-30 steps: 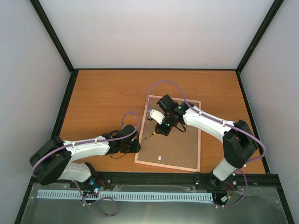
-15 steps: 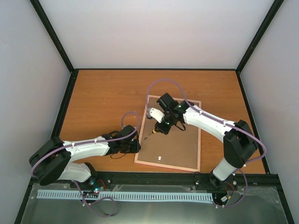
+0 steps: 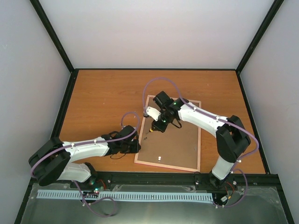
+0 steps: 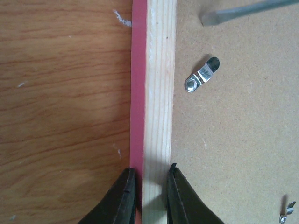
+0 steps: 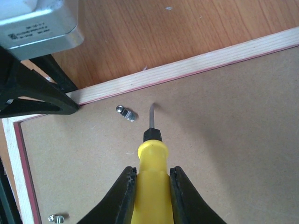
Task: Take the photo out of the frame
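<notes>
2 arms work the frame, which lies back-up on the table. Since a second ago the right gripper, pinching a yellow screwdriver, has shifted toward the frame's far-left corner, its tip beside a clip. As before, the left gripper clamps the left rail. Bare table lies left and beyond; the photo is hidden.
</notes>
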`<state>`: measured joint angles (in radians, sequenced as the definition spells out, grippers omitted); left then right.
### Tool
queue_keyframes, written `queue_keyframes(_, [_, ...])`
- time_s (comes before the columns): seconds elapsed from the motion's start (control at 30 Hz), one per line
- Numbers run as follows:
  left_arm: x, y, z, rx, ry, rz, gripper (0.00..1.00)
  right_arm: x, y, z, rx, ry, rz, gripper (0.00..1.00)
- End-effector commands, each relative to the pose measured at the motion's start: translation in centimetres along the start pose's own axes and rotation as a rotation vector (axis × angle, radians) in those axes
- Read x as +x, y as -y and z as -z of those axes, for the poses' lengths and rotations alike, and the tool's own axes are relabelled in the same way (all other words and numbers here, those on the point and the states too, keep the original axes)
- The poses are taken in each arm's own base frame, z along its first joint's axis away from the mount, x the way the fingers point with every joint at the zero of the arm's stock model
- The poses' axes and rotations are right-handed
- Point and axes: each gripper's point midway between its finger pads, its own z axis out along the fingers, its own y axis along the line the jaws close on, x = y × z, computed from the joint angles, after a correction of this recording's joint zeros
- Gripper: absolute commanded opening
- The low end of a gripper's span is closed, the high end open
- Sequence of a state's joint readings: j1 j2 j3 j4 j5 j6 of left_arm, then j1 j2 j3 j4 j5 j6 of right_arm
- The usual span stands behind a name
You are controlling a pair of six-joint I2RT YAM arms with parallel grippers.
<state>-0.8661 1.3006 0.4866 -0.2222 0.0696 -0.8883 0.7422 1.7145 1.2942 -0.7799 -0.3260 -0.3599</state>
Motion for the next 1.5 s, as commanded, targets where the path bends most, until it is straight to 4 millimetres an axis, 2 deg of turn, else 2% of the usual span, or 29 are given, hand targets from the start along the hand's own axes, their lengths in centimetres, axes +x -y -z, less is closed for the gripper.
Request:
queue_keyframes(0.0, [1.3,-2.4,-0.5,-0.081,-0.023,0.061,0.01,0.7,-1.7,1.1,-0.035,0.001,0.029,0.03])
queue_keyframes(0.27, [1.5,-2.6,-0.4,-0.088,-0.02,0.066,0.01,1.1,-3.1,2.0,-0.076,0.016,0.047,0.03])
queue_keyframes(0.37, [1.5,-2.7,-0.4,-0.085,-0.017,0.072,0.01,1.0,-2.9,2.0,-0.06,0.021,0.044,0.03])
queue_keyframes(0.47, [1.4,-2.7,-0.3,-0.081,-0.012,0.076,0.01,0.6,-1.7,2.1,0.003,0.027,0.033,0.03])
queue_keyframes(0.63, [1.5,-2.8,-0.2,-0.08,-0.009,0.08,0.01,-0.8,-0.9,2.5,0.04,0.052,0.042,0.03])
queue_keyframes(0.77, [1.4,-2.7,-0.2,-0.077,-0.004,0.082,0.01,-1.3,-0.9,1.4,0.001,0.042,0.04,0.03])
queue_keyframes(1.0, [1.4,-2.9,-0.1,-0.082,0.004,0.082,0.01,-0.7,-1.7,-0.3,-0.071,0.0,0.032,0.03])
queue_keyframes(1.37, [1.2,-3.2,0.2,-0.097,0.016,0.084,0.01,0.7,-3.4,1.5,-0.098,0.003,0.054,0.03])
queue_keyframes(1.47, [0.9,-3.0,0.3,-0.097,0.024,0.082,0.01,0.5,-2.9,2.2,-0.052,0.018,0.057,0.03])
